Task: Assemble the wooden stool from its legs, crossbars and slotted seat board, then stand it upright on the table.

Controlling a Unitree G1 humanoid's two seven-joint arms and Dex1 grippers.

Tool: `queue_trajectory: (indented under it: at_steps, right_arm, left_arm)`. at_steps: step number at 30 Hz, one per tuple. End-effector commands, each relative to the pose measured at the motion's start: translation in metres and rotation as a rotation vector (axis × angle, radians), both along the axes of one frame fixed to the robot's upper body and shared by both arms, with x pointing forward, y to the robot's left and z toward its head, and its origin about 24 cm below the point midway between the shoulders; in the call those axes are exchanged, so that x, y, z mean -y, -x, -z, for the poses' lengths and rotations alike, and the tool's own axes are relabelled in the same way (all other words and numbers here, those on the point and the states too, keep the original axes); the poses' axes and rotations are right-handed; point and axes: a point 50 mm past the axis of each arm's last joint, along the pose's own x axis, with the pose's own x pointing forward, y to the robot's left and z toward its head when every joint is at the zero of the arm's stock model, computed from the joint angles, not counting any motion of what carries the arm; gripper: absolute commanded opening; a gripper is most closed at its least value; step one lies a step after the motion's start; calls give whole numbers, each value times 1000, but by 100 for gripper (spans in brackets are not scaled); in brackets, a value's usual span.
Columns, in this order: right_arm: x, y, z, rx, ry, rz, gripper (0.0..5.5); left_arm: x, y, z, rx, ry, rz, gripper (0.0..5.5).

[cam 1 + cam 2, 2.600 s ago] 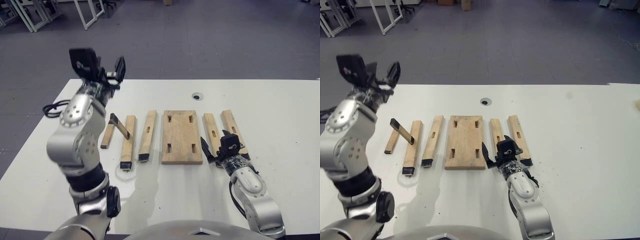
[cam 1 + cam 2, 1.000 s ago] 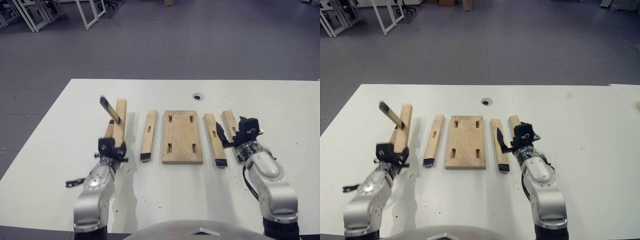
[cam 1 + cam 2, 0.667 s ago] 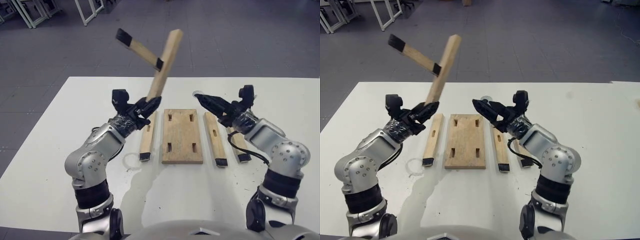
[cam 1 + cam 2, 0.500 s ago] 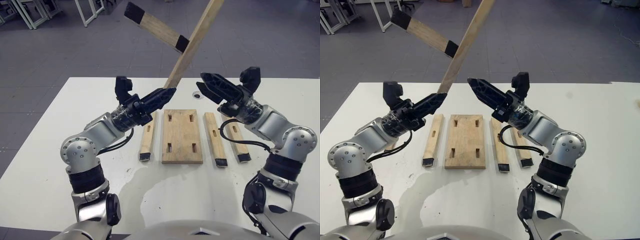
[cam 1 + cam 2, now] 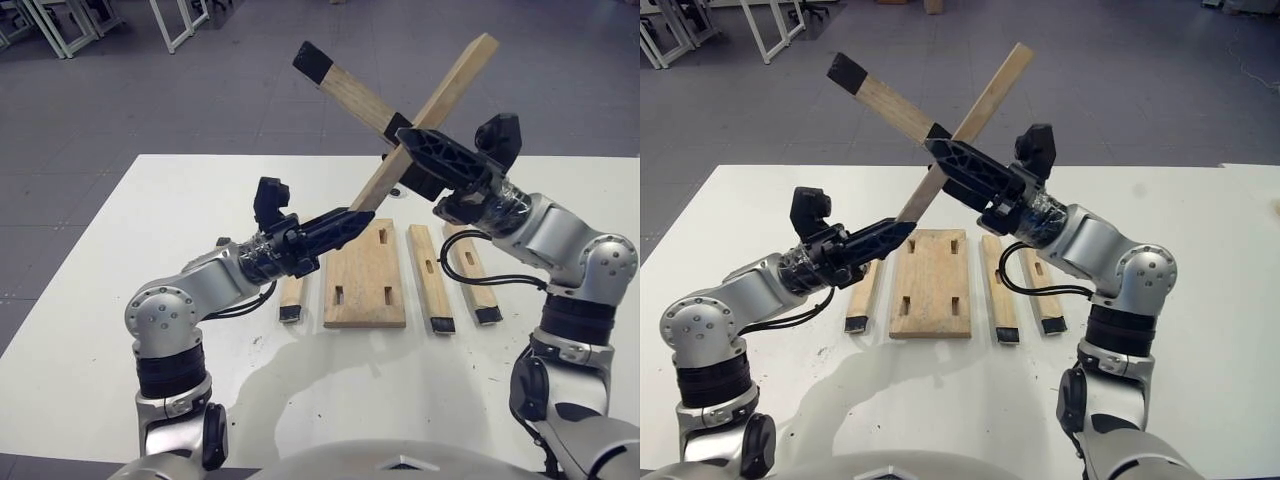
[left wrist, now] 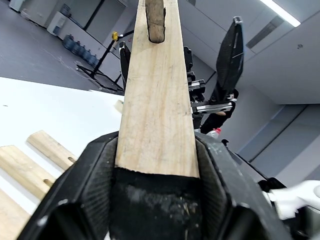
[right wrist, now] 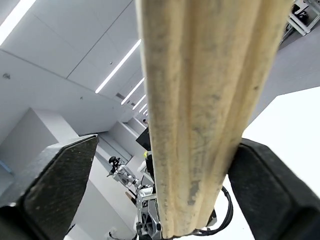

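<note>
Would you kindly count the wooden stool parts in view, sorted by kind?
Pale slotted wooden legs: 4, three lying flat, one raised in the left gripper
Dark-tipped wooden crossbar: 1, stuck through the raised leg
Flat rectangular seat board with four slots: 1
Total: 6

Left arm (image 5: 200, 285): elbow bent, reaching up and to the right
Left claw (image 5: 362, 217): squeezing the low end of the leg (image 5: 452, 83)
Right arm (image 5: 560, 235): lifted, reaching left
Right claw (image 5: 405, 160): fingers spread, one each side of the leg
</note>
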Motion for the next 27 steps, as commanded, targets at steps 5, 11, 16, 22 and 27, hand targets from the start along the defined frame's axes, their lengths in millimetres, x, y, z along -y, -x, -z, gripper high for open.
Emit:
queue_trajectory:
  at_steps: [5, 11, 16, 22, 27]
  right_arm:
    - [1, 19, -25, 154, -43, -190, 286]
    - [4, 12, -16, 114, 9, -142, 209]
    - [10, 9, -9, 96, 52, -102, 208]
    - [26, 3, -2, 96, 96, -12, 204]
    - [42, -2, -2, 131, 155, 88, 204]
  left_arm:
    - [-14, -3, 24, -128, -90, 24, 205]
    - [-10, 4, 30, -132, -100, 52, 205]
    - [-20, 1, 24, -106, -115, 23, 246]
    - [-55, -15, -22, 27, -43, -122, 347]
    - [-42, -20, 14, 212, -804, -252, 418]
